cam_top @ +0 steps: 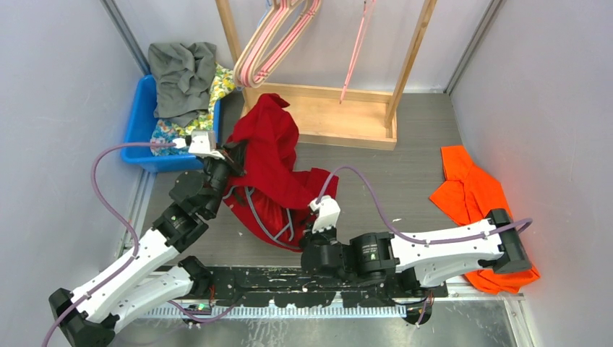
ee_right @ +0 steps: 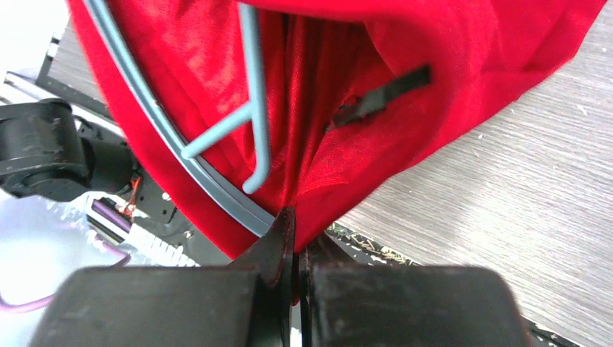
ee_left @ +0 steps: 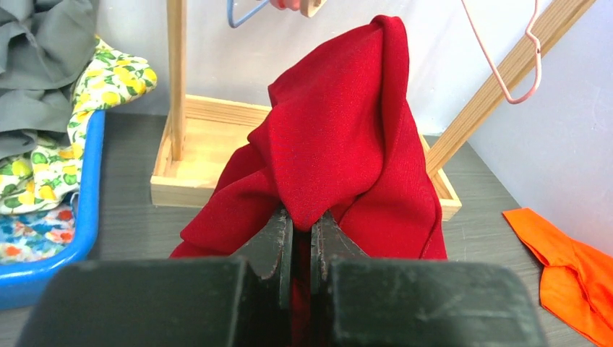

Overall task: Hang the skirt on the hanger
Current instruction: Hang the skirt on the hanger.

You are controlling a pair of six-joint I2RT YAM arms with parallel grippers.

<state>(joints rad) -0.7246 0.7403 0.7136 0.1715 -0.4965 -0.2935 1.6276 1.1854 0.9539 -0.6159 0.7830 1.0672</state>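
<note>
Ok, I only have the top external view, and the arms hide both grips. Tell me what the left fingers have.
Observer: In the left wrist view, the left fingers are shut on a raised fold of the red skirt.
Operator: Now give me the right side.
Observer: The right fingers are shut on an edge of the skirt.
Operator: Check the hanger there.
Observer: The grey hanger lies against the cloth, and its curved bar runs down to the right fingers. I cannot tell whether it is pinched too.
</note>
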